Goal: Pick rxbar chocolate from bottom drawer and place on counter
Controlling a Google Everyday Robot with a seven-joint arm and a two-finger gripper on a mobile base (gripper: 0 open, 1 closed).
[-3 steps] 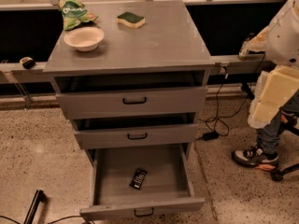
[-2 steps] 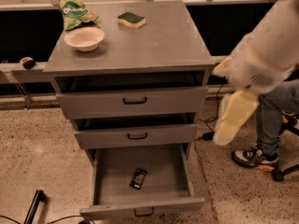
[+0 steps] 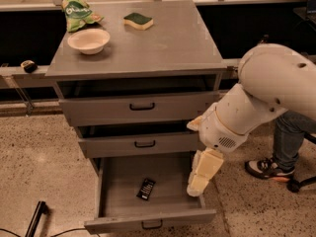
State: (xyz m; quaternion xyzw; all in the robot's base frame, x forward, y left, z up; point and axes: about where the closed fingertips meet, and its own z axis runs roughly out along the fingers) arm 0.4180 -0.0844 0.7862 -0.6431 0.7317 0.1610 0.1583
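Note:
The rxbar chocolate, a small flat black bar with white print, lies on the floor of the open bottom drawer, near its middle. My gripper hangs down from the white arm over the drawer's right edge, to the right of the bar and apart from it. It holds nothing that I can see. The grey counter tops the cabinet above the two upper drawers, which stand slightly open.
On the counter stand a white bowl, a green bag and a green-and-yellow sponge. A person's leg and shoe are at the right on the floor. A black rod lies at the lower left.
My arm has swung left and down, from beside the cabinet's right side to the right edge of the open bottom drawer. The bar has not moved.

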